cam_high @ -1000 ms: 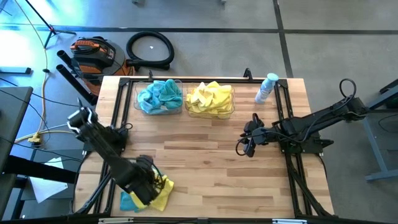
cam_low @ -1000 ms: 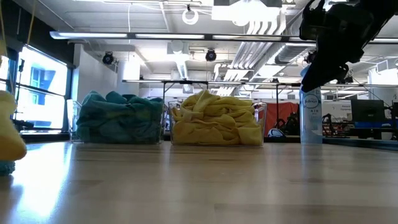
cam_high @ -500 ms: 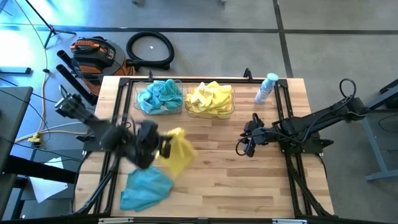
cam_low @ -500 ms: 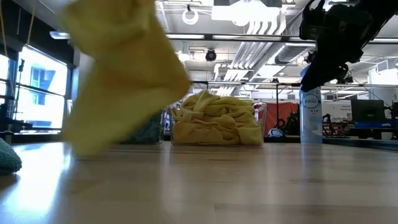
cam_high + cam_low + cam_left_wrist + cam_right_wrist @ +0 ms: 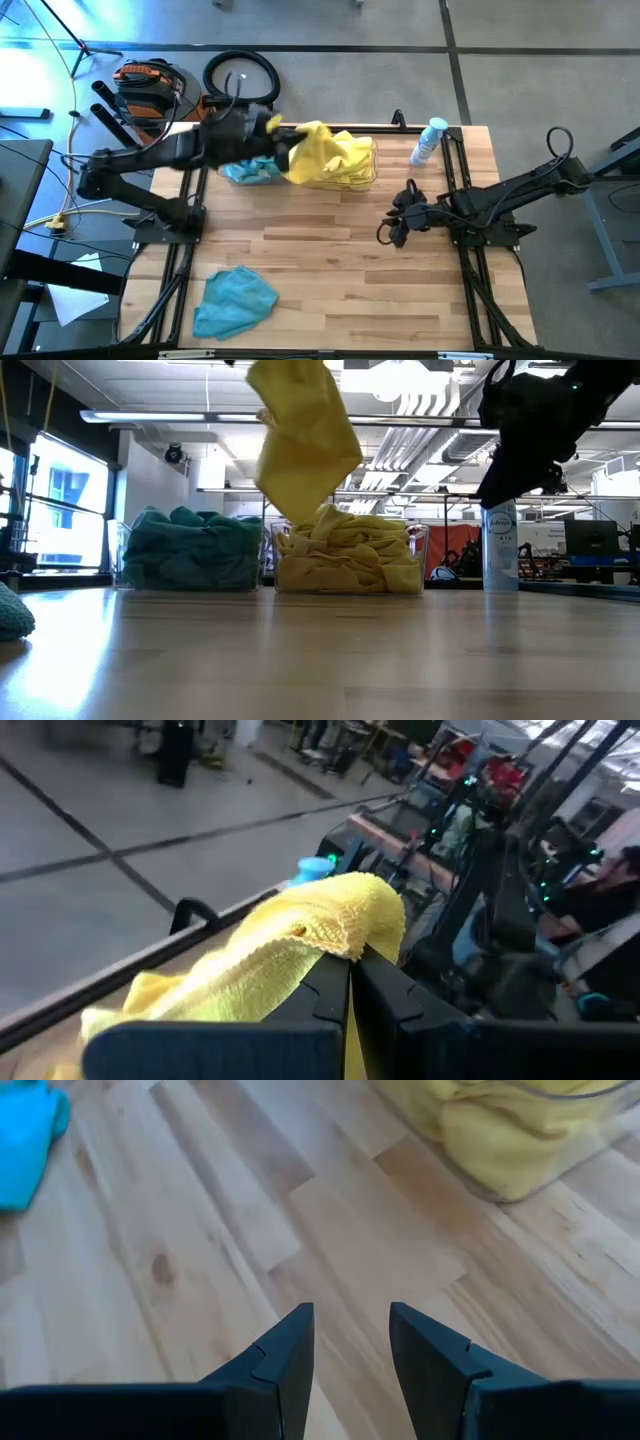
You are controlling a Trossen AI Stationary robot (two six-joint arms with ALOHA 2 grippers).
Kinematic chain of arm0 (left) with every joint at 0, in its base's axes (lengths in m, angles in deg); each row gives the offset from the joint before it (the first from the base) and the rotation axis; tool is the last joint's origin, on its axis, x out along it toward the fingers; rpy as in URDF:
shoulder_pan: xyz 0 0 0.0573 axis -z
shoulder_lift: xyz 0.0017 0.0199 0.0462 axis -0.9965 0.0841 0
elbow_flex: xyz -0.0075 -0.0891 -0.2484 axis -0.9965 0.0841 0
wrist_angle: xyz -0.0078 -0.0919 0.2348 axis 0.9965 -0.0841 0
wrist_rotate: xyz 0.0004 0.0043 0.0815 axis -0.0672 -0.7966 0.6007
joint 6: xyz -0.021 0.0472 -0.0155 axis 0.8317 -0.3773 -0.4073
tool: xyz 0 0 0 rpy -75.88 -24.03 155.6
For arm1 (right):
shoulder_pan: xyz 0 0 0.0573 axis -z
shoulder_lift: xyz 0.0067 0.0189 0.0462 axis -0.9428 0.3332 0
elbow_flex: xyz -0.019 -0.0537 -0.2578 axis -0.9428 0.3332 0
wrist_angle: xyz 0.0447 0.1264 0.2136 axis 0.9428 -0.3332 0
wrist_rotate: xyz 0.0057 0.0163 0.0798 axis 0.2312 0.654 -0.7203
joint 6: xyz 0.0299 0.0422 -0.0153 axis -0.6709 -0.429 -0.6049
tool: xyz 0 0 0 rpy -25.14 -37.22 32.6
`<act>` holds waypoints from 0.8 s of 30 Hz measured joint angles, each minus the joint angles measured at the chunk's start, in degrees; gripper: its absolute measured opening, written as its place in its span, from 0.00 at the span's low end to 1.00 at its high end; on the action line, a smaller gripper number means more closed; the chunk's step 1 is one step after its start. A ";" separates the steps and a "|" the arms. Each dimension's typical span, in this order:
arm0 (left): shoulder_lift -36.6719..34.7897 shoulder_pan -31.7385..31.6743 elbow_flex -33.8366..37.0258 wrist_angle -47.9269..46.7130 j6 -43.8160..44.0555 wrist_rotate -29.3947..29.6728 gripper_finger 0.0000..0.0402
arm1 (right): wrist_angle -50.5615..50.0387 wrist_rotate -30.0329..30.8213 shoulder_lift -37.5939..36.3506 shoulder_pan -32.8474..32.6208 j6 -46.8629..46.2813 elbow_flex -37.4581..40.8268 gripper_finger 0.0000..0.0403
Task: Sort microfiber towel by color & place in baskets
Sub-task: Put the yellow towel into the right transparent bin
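While the left gripper (image 5: pixel 277 135) hangs over the far end of the table, fingers pinched together on a yellow microfiber towel (image 5: pixel 312 152), the towel dangles above the yellow-filled basket (image 5: pixel 362 181).

Detail: in the low view the towel's lower edge reaches the heap of yellow towels (image 5: pixel 350 560) in that clear bin; touching or just above, can't tell. The second clear basket (image 5: pixel 122 555) sits just beside it, full of blue towels (image 5: pixel 195 545). One blue microfiber towel (image 5: pixel 235 301) lies crumpled on the wooden table (image 5: pixel 340 270) near the front-left corner, well apart from both bins. Right gripper (image 5: pixel 385 234) hovers low over the table's right half, fingers (image 5: pixel 280 1365) apart and holding nothing. A light-blue spray can (image 5: pixel 428 141) stands near the far-right corner.
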 joint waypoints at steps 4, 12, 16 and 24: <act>2.40 -9.11 0.03 0.63 -0.93 -11.03 0.00 | 0.01 1.93 0.00 0.61 -2.42 0.00 0.31; 8.27 -18.05 0.03 7.65 -2.56 -26.46 0.00 | -0.30 4.78 0.02 0.62 -5.38 0.00 0.31; 14.22 -19.26 0.03 7.39 -3.67 -33.79 0.00 | -0.28 7.02 0.02 0.62 -7.52 0.00 0.31; 26.38 -19.48 0.03 30.98 -4.01 -50.47 0.00 | -0.38 8.36 0.02 0.62 -10.27 0.00 0.31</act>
